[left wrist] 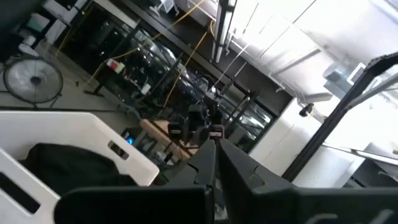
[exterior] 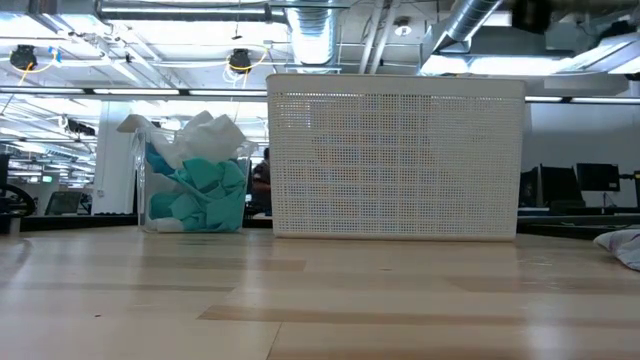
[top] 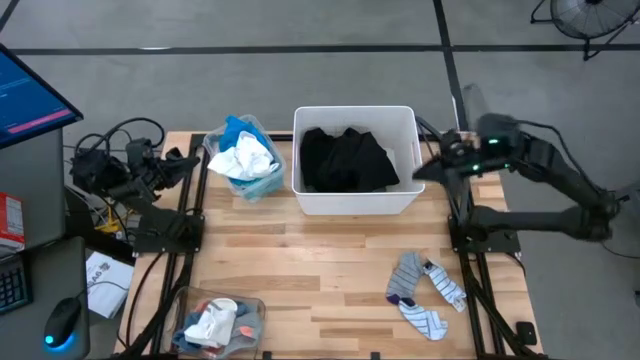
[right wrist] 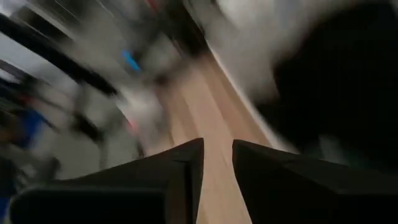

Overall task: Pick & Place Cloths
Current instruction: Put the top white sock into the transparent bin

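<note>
The right gripper [right wrist: 216, 163], fingers slightly parted and empty, hangs right of the white tub [top: 355, 199]. Swinging fast, it could clip the rim. The left gripper [left wrist: 214, 163] is closed.

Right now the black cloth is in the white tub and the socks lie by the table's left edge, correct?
Not quite. The black cloth is in the white tub, but the socks lie near the table's right edge, as the high view shows.

Table [top: 330, 260]: pale wood planks, smooth, slight sheen. Tub [exterior: 395, 160]: white plastic, perforated walls, matt. Bin [top: 262, 182]: clear glossy plastic. Black cloth [top: 345, 160]: soft, matt, crumpled. Socks [top: 425, 292]: knit, grey and striped.
</note>
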`<move>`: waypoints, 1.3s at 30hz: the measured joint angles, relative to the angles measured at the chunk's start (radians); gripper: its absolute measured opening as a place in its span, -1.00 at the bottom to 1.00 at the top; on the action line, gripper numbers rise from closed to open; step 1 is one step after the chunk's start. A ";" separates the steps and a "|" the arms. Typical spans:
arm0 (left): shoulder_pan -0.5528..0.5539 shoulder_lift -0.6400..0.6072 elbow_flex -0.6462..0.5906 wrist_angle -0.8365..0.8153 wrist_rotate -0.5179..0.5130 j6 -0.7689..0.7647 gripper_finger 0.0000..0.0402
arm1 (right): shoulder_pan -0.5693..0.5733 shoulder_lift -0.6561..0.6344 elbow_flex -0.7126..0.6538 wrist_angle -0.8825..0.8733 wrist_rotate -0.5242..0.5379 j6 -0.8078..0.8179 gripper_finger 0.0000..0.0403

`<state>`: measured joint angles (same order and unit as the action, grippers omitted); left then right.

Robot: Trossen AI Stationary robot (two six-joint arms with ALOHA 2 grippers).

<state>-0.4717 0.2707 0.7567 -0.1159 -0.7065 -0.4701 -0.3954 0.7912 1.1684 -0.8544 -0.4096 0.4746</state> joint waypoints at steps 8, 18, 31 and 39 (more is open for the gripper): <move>0.000 -0.061 0.000 -0.091 0.042 -0.001 -1.00 | 0.306 0.212 0.038 -0.570 0.180 0.356 -0.62; 0.000 -0.066 0.000 -0.091 0.234 0.004 -0.98 | 0.823 0.365 -0.183 -0.511 0.196 0.921 -0.49; 0.000 -0.068 0.000 -0.205 0.235 0.018 -0.59 | 0.938 0.716 -0.225 -0.340 0.141 0.858 0.60; 0.000 -0.068 0.000 -0.319 0.237 -0.088 -0.52 | 0.962 0.808 -0.376 -0.177 0.058 0.826 0.47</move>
<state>-0.4721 0.2025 0.7567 -0.4354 -0.4695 -0.5578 0.5664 1.5989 0.7928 -1.0315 -0.3518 1.3007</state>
